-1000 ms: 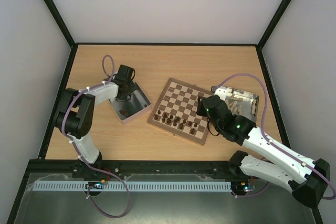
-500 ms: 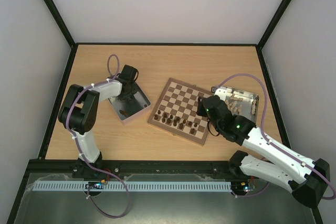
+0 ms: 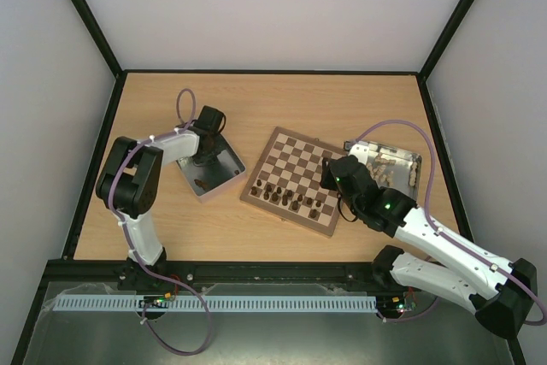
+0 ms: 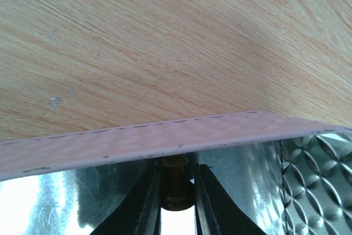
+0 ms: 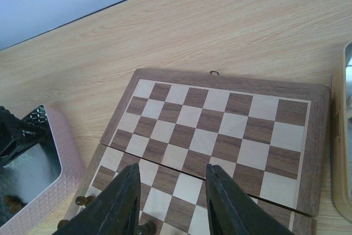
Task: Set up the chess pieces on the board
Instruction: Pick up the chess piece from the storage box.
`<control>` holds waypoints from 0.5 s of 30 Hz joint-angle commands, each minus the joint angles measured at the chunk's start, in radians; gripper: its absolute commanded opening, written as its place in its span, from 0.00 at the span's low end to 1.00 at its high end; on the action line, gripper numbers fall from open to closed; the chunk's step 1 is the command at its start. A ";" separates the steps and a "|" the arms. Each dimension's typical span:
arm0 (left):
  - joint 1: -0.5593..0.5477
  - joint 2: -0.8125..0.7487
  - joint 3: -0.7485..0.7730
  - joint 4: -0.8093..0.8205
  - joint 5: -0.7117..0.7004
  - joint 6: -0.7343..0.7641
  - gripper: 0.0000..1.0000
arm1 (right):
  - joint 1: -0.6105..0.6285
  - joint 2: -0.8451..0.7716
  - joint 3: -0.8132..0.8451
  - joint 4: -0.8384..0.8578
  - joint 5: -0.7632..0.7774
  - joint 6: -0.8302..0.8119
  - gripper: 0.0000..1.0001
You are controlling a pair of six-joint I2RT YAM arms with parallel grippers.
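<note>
The board (image 3: 299,160) lies mid-table, with several dark chess pieces (image 3: 291,199) standing along its near rows. My left gripper (image 3: 203,153) reaches down into the pink-rimmed metal tray (image 3: 224,179). In the left wrist view its fingers (image 4: 147,202) are shut on a dark brown chess piece (image 4: 176,182), just under the tray's rim (image 4: 165,141). More dark pieces (image 3: 198,184) lie in that tray. My right gripper (image 5: 171,177) hangs open and empty above the board (image 5: 220,130), near its pieces (image 5: 82,200).
A second tray (image 3: 412,160) holding light-coloured pieces (image 3: 386,167) sits to the right of the board, beside the right arm; its edge (image 5: 344,136) shows in the right wrist view. Black frame posts and walls bound the wooden table (image 3: 282,100).
My left gripper has closed on a dark piece in the tray, and the left arm shifted slightly. The right arm has not moved.
</note>
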 commanded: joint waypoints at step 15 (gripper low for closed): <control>-0.165 -0.424 -0.223 0.279 0.307 0.403 0.06 | -0.014 0.114 0.128 0.117 -0.486 -0.097 0.48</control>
